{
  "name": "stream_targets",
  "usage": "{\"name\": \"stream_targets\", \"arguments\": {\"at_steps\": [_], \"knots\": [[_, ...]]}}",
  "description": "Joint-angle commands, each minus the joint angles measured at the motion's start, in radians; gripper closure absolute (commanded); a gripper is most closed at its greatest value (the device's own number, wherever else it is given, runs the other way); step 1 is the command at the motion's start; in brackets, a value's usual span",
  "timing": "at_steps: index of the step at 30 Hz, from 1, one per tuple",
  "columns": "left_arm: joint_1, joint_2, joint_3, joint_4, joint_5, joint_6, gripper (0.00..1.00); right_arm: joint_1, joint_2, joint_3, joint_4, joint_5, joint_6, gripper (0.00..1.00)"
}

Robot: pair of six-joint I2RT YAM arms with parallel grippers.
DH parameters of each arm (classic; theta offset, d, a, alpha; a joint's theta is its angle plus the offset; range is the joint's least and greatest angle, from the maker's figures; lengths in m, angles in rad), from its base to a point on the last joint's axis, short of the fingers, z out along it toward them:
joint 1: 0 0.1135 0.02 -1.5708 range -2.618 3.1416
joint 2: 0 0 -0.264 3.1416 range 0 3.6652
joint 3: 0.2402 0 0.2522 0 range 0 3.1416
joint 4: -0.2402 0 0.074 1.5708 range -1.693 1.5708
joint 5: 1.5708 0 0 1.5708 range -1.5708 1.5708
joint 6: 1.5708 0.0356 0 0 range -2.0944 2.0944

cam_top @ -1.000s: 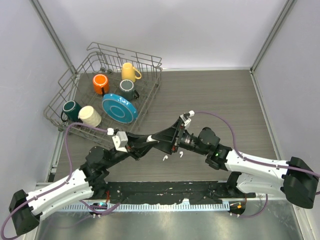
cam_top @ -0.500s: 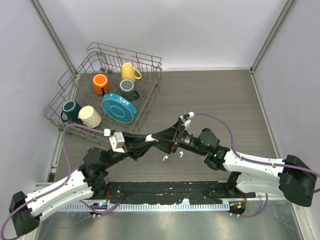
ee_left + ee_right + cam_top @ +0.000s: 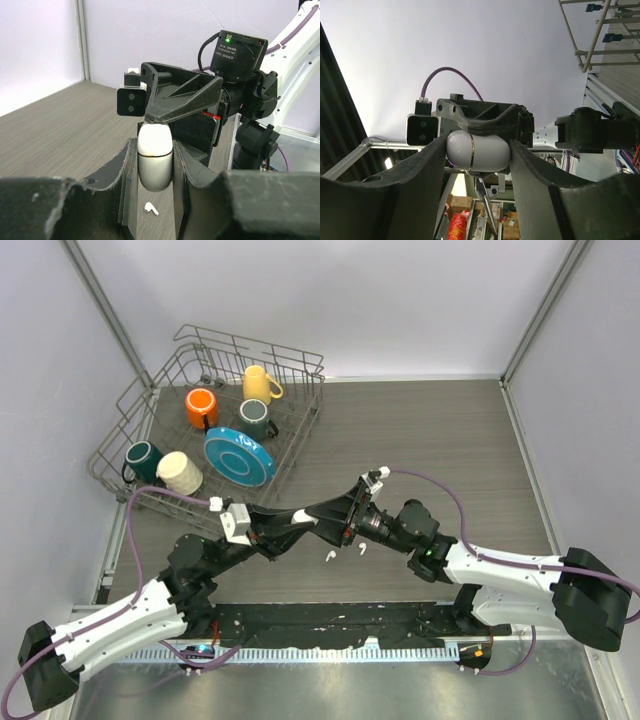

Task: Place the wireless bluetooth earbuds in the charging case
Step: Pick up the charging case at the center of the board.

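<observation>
A white oval charging case [image 3: 155, 157], lid closed, is held above the table between the fingers of both grippers. My left gripper [image 3: 155, 165] is shut on its sides. My right gripper [image 3: 477, 165] is shut on the same case [image 3: 477, 150] from the opposite side. In the top view the two grippers meet, left [image 3: 322, 517] and right [image 3: 342, 520], and hide most of the case. Two tiny white earbuds lie on the table just in front of them, one [image 3: 328, 556] to the left and one [image 3: 362, 549] to the right. One earbud [image 3: 151, 209] shows below the case in the left wrist view.
A wire dish rack [image 3: 300, 445] stands at the back left with mugs and a blue plate [image 3: 240, 456]. Grey walls enclose the wooden table [image 3: 440, 440]. The black base strip [image 3: 330, 625] runs along the near edge.
Both arms have shifted very slightly while holding the case between them. The earbuds on the table have not moved.
</observation>
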Motion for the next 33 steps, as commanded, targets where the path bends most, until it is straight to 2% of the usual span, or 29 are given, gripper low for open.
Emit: {"name": "stream_targets", "arguments": {"at_steps": [1,3,7,9,10,12,13,16,21,26,33], "knots": [[0.001,0.002,0.015,0.071,0.012,-0.009,1.00,0.004,0.004,-0.002,0.085,0.021,0.017,0.49],[0.000,0.002,0.015,0.071,0.013,-0.009,1.00,0.003,0.006,-0.004,0.095,0.016,0.016,0.56],[0.000,0.005,0.014,0.069,0.006,-0.029,1.00,0.003,0.007,-0.004,0.110,0.009,0.017,0.78],[0.000,0.008,0.012,0.066,0.001,-0.047,0.85,0.003,0.007,-0.005,0.119,0.009,0.017,0.87],[0.000,0.008,0.011,0.066,0.001,-0.052,0.72,0.003,0.007,-0.007,0.134,0.009,0.016,0.89],[0.001,0.007,0.009,0.060,0.001,-0.061,0.69,0.003,0.001,-0.013,0.145,0.013,0.016,0.93],[0.001,0.001,0.011,0.050,0.001,-0.063,0.63,0.001,-0.002,-0.014,0.147,0.015,0.016,0.94],[0.000,-0.004,0.011,0.037,-0.008,-0.073,0.53,0.003,-0.010,-0.019,0.147,0.021,0.011,0.96],[0.000,0.002,0.009,0.043,-0.019,-0.073,0.53,0.003,-0.010,-0.027,0.148,0.027,0.011,0.96],[0.000,0.027,0.011,0.065,-0.017,-0.073,0.60,0.003,-0.008,-0.030,0.153,0.025,0.016,0.97],[0.000,0.048,0.009,0.080,-0.013,-0.084,0.62,0.003,-0.007,-0.027,0.164,0.018,0.019,0.97]]}}
